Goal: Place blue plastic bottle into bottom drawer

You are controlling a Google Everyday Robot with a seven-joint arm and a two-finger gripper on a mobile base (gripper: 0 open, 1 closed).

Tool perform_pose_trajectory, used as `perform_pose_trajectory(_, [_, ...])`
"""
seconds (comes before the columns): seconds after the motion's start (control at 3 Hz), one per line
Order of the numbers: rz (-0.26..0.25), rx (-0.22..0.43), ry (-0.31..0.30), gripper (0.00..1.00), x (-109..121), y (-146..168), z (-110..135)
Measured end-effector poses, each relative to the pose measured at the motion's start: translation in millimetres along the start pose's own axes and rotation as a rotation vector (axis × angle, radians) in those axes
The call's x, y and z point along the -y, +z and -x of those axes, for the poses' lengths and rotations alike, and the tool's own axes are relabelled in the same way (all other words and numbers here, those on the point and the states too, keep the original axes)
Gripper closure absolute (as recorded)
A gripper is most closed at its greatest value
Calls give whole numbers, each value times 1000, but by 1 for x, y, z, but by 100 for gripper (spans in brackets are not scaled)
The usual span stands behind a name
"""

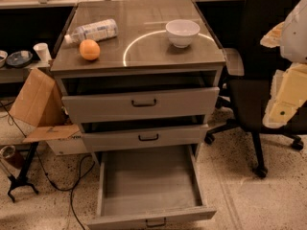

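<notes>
The blue plastic bottle [92,31] lies on its side at the back left of the grey cabinet top [144,51], cap pointing left. The bottom drawer [148,181] is pulled far out and its grey interior holds nothing. My gripper [287,92], white and pale yellow, is at the right edge of the view in front of the black chair, far from the bottle and above floor level.
An orange [89,50] sits just in front of the bottle. A white bowl [182,31] stands at the back right of the top. The two upper drawers [144,103] are slightly open. A black office chair [261,56] stands to the right. A cardboard box [36,99] and cables lie to the left.
</notes>
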State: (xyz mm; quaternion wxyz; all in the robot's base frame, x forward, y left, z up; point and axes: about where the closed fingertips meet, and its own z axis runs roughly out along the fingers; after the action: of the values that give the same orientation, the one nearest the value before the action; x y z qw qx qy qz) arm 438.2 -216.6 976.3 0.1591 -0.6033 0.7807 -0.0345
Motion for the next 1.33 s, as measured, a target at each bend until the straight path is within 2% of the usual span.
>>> perform_pose_trajectory(0.33, [0,0,0,0,0,0,0])
perform_pose_trajectory(0.67, [-9,55,36,0,18,8,12])
perform_pose_trajectory(1.0, [-13,108,73,0,43,26,34])
perform_pose_trajectory(1.33, [-16,167,116,0,81,53,66])
